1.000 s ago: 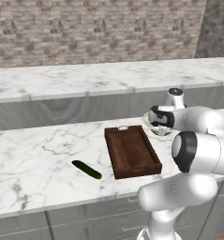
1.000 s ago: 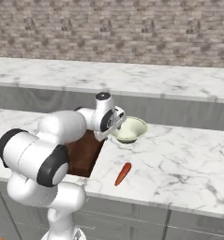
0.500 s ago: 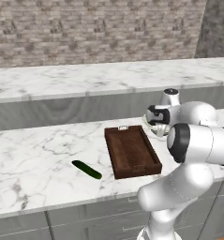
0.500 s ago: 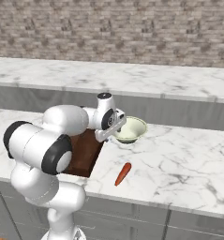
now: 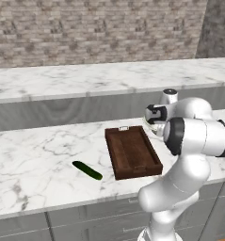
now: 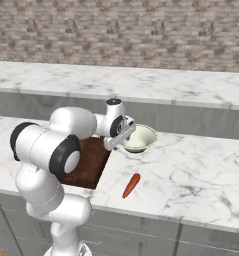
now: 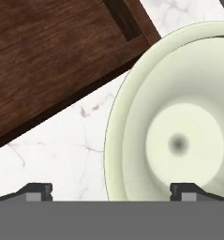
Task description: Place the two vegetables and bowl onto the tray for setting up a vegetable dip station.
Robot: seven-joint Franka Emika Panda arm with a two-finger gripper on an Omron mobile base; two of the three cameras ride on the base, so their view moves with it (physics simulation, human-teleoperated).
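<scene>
Jaws wide open, empty, straddling near rim of bowl (image 7: pixel 179 136). Bowl on bench (image 6: pixel 191 165) beside tray (image 5: pixel 132 153). Cucumber (image 5: pixel 87 170), carrot (image 6: pixel 131 185) apart on bench.

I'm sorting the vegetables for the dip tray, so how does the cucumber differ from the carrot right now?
The cucumber is dark green, long and slim; the carrot is orange-red, shorter and tapered. The cucumber lies on the counter to the left of the tray, while the carrot lies to the tray's right, in front of the bowl. Both rest flat on the counter, off the tray and untouched.
</scene>
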